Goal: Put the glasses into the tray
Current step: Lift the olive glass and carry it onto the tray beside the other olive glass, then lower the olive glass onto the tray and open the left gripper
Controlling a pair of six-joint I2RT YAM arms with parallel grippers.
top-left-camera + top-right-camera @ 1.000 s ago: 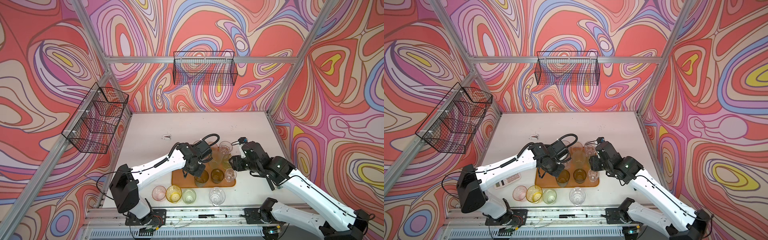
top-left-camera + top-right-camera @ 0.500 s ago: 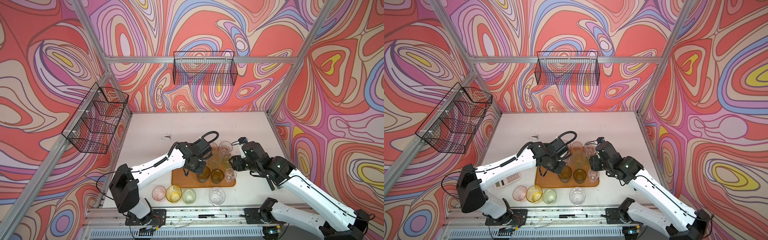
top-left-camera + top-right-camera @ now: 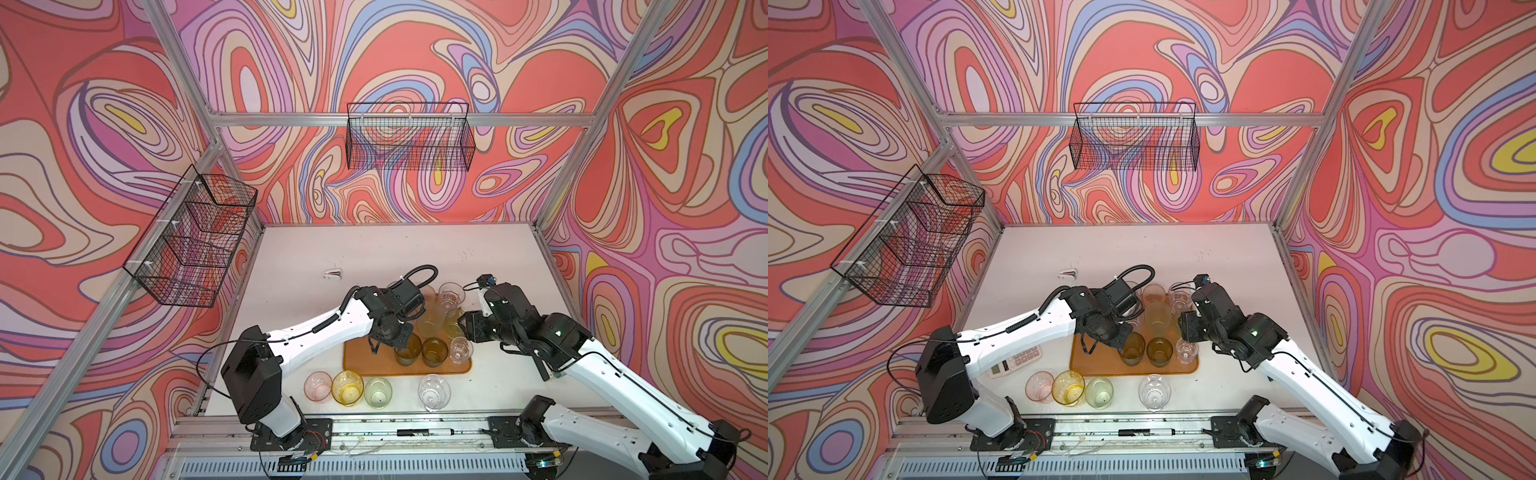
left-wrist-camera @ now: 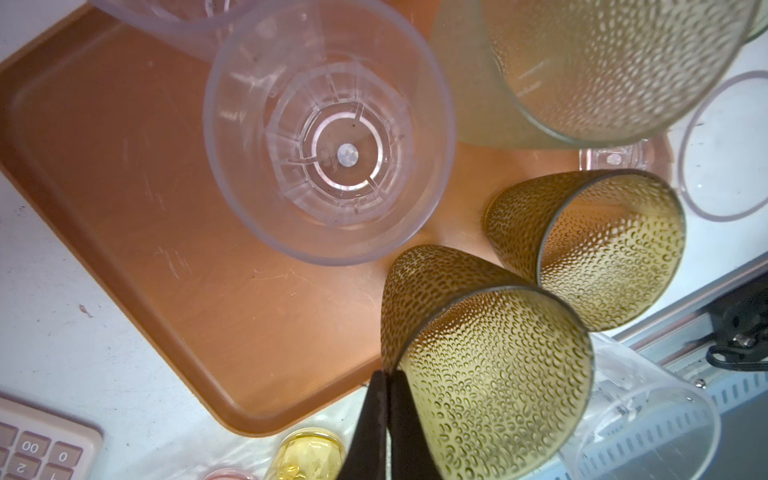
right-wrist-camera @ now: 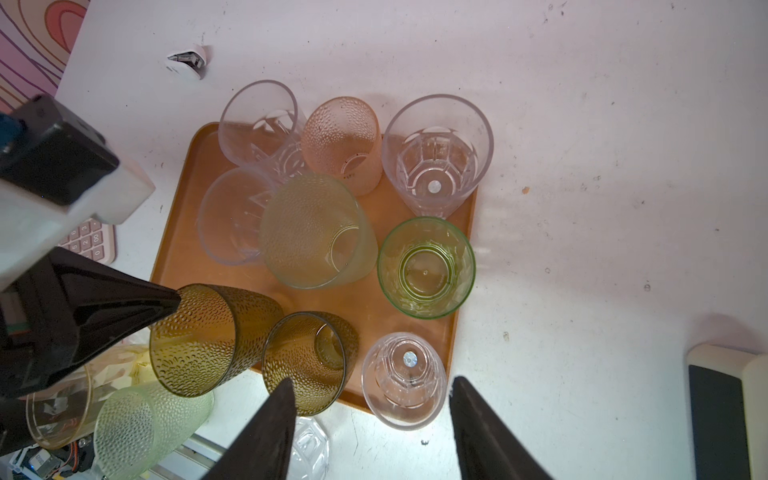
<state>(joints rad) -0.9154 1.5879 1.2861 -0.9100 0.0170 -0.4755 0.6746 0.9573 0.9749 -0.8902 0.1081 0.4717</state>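
Glasses (image 5: 311,232) were found mostly gathered on the tray (image 5: 174,257). Four more were stood in a row on the table (image 3: 374,257) just beside the tray's near edge: a pink glass (image 3: 318,384), a yellow glass (image 3: 348,386), a pale green glass (image 3: 378,392) and a clear tumbler (image 3: 434,392).

The left gripper (image 4: 387,376) was observed closed tight, its fingers pinched on the rim wall of a dark amber glass (image 4: 490,395). That glass was positioned over the near part of the tray, just beside a second amber glass (image 4: 602,249). Whether its base was set down on the tray could not be determined.

The right gripper (image 5: 371,379) was noted spread wide, with nothing gripped. A small clear glass (image 5: 405,374), stood at the tray's near right corner, was seen framed between its fingers in the right wrist view. Contact between them could not be confirmed. The two grippers were recorded apart, at opposite ends of the tray's near row.
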